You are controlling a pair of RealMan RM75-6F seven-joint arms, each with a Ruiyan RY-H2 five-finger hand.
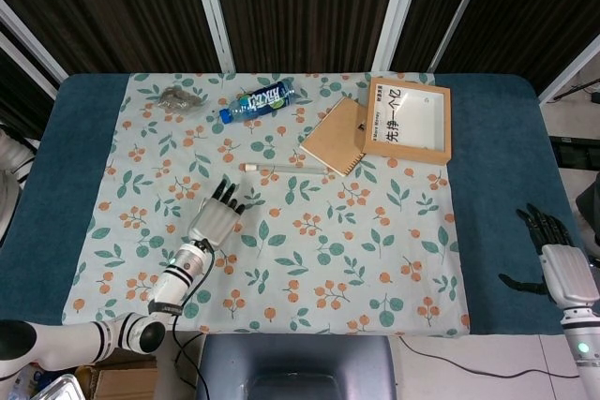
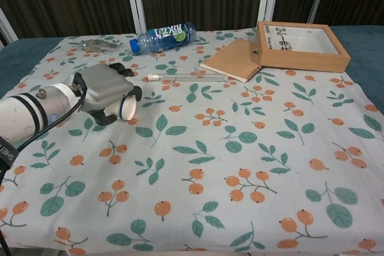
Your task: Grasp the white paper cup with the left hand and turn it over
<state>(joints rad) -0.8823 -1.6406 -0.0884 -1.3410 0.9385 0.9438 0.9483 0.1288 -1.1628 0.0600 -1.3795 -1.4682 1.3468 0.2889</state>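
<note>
The white paper cup point(image 2: 125, 110) lies on its side on the floral cloth, its open rim facing right in the chest view. My left hand point(image 2: 105, 90) lies over it from the left, fingers curled down across its top and thumb underneath, gripping it. In the head view the left hand point(image 1: 217, 216) hides the cup. My right hand point(image 1: 551, 252) hovers far off at the table's right edge over the blue cover, fingers spread and holding nothing; the chest view does not show it.
A blue-labelled bottle point(image 2: 163, 35) lies at the back, with a grey crumpled object point(image 2: 90, 43) to its left. A clear tube point(image 2: 187, 78) lies just behind the cup. A brown notebook point(image 2: 235, 59) and a wooden box point(image 2: 303, 45) sit at the back right.
</note>
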